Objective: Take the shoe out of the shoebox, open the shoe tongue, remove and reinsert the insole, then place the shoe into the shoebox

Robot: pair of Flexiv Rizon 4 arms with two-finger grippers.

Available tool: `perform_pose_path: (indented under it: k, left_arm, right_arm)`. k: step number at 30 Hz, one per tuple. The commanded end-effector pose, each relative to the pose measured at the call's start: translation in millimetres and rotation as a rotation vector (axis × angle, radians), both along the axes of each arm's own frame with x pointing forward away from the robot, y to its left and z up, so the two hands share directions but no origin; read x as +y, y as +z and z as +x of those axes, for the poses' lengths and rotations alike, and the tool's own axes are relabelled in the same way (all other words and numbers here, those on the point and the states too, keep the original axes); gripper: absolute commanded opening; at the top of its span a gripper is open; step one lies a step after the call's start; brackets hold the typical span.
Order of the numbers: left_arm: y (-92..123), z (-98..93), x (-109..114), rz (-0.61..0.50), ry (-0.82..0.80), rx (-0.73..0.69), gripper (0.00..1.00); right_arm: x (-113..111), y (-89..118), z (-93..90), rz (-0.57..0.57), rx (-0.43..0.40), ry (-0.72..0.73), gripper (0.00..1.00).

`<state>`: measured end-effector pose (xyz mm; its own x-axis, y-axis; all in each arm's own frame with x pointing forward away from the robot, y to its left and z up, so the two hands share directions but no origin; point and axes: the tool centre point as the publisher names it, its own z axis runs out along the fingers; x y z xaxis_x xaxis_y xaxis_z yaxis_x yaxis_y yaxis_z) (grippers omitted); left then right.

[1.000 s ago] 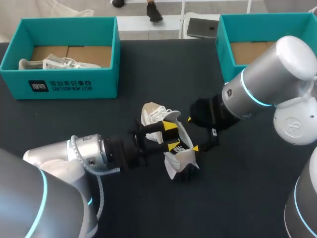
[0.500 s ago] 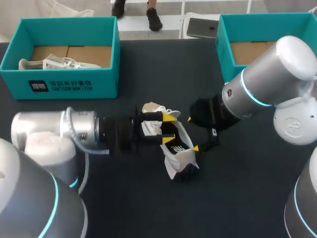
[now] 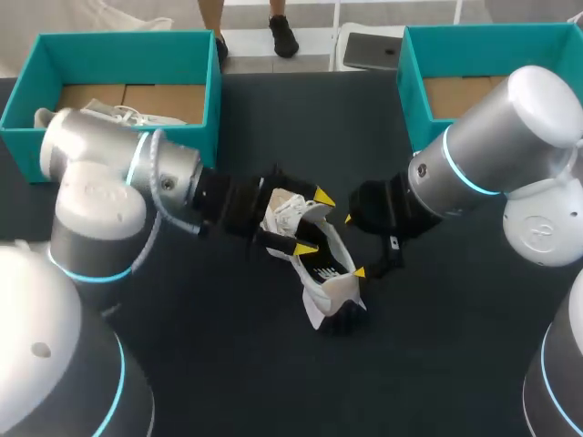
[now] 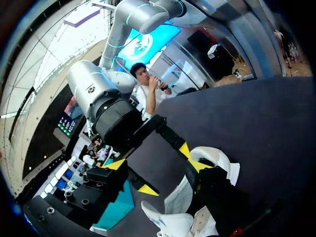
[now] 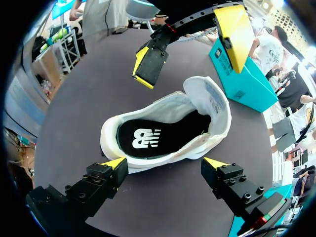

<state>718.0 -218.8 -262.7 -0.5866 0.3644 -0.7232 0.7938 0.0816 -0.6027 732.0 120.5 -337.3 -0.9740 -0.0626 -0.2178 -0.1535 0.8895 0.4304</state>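
At the far left of the table (image 3: 437, 355) stands a teal shoebox (image 3: 127, 157) with a white shoe (image 3: 102, 116) lying inside it.

My left arm (image 3: 109, 177) comes in from the left. Its elbow is raised in front of that box, and its forearm runs rightward and slightly nearer toward the middle of the table. The left gripper (image 3: 313, 222) has its fingers spread wide apart. One yellow tip is on the far side and one on the near side of the laced front of the task shoe (image 3: 319, 269), and neither pad presses on it. In the right wrist view those two tips hang above the shoe's front end, clear of it.

The task shoe is white and lies on the table at the middle, outside both boxes, with its laced end far left and its heel near right. Its black insole (image 5: 148, 137) sits inside it.

My right arm (image 3: 492, 146) comes in from the right, its wrist angled leftward and down. The right gripper (image 5: 165, 162) has its fingers parted beside the shoe's right flank, with nothing gripped.

A second teal shoebox (image 3: 414, 91) stands at the far right.
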Motion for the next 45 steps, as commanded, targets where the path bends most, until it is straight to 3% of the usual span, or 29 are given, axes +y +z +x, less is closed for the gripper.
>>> perform_pose_path:
  k: [1, 10, 22, 28, 33, 42, 43, 44, 45]
  left_arm:
    - [4, 1.0, 14, 0.621, -0.456, 0.106, 1.0]
    - [4, 1.0, 14, 0.621, -0.456, 0.106, 1.0]
    - [4, 1.0, 14, 0.621, -0.456, 0.106, 1.0]
    - [4, 1.0, 14, 0.621, -0.456, 0.106, 1.0]
    - [4, 1.0, 14, 0.621, -0.456, 0.106, 1.0]
    - [-5, 23.6, 13, 0.788, -0.359, 0.039, 1.0]
    - [-7, 25.7, 11, 0.801, -0.368, 0.031, 0.91]
    - [-8, 27.4, 10, 0.81, -0.366, 0.028, 0.58]
    - [-9, 29.2, 8, 0.826, -0.362, 0.034, 0.43]
  right_arm:
    - [2, -1, -1.5, -0.004, -0.004, -0.004, 1.0]
    - [-28, 14, 0.6, 0.002, 0.035, 0.0, 1.0]
    - [-84, 77, 6.8, -0.088, 0.038, 0.075, 1.0]
    - [-101, 104, 10.5, -0.105, 0.064, 0.137, 1.0]
    - [-103, 116, 12.5, -0.075, 0.085, 0.174, 1.0]
    - [-105, 116, 14.5, -0.091, 0.077, 0.146, 1.0]
    - [-105, 116, 14.5, -0.091, 0.077, 0.146, 1.0]
    - [-105, 116, 14.5, -0.091, 0.077, 0.146, 1.0]
    - [-105, 116, 14.5, -0.091, 0.077, 0.146, 1.0]
